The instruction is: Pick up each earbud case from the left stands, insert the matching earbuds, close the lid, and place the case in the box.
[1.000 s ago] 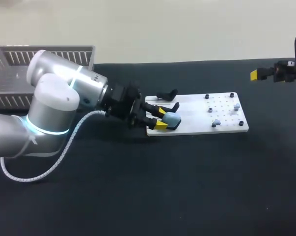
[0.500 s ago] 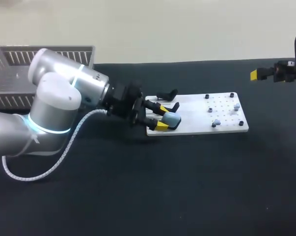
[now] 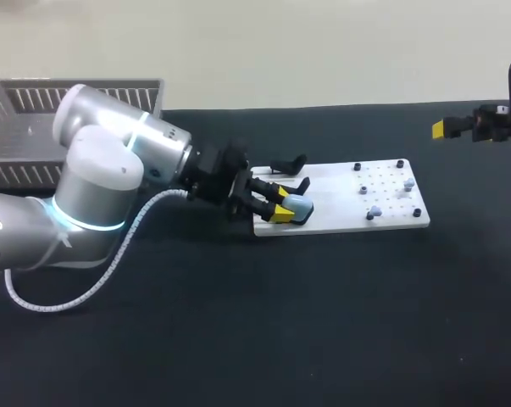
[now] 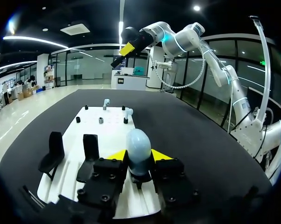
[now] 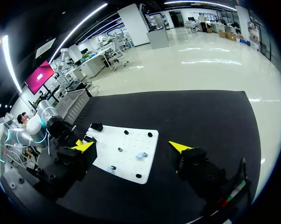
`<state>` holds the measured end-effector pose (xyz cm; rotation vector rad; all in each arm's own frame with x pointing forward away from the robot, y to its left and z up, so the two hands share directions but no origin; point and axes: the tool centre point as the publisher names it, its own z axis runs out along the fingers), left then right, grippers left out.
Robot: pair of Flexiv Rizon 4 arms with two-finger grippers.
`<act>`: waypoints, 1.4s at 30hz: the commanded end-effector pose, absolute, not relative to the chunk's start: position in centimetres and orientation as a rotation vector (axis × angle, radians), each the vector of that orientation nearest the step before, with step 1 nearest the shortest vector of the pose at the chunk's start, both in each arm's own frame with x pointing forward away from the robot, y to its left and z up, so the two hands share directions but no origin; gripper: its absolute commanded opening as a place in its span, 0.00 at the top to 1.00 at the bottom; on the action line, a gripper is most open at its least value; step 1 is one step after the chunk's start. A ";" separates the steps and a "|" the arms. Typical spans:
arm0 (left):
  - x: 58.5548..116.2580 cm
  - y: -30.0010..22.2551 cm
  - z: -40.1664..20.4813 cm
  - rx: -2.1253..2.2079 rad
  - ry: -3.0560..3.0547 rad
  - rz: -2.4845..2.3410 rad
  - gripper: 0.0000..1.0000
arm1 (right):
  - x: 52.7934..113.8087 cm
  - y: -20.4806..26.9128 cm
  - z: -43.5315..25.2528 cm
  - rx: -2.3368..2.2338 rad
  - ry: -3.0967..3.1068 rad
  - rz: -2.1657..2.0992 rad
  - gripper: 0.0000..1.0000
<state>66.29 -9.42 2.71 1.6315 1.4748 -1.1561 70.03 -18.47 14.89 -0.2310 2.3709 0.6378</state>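
The left gripper point(image 4: 139, 156) is clamped on the pale blue case point(image 4: 138, 141) at the white board's point(image 3: 340, 216) left end, while the right gripper point(image 5: 131, 146) hangs with fingers apart.

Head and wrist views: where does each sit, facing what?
Head: fixed above and behind, looking down on the table; left arm and right gripper show.
Left wrist: on the left arm, looking along its fingers at the earbud case between them.
Right wrist: on the right arm, looking over its open fingers toward the white board.
Shared: all three show the white board.
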 end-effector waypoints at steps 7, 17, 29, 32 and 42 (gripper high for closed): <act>66.2 -9.5 3.5 1.642 1.449 -1.130 1.00 | 70.0 -18.5 14.9 -0.231 2.372 0.636 0.00; 65.7 -8.5 8.9 1.562 1.240 -1.081 1.00 | 70.0 -18.5 14.9 -0.231 2.372 0.636 0.00; 66.0 -9.2 11.9 1.383 1.087 -1.172 1.00 | 70.0 -18.5 14.9 -0.231 2.372 0.636 0.00; 65.8 -9.5 12.0 1.350 1.096 -1.201 1.00 | 70.0 -18.5 14.9 -0.231 2.372 0.636 0.00; 65.3 -10.1 12.4 1.329 1.094 -1.234 1.00 | 70.0 -18.5 14.9 -0.231 2.372 0.636 0.00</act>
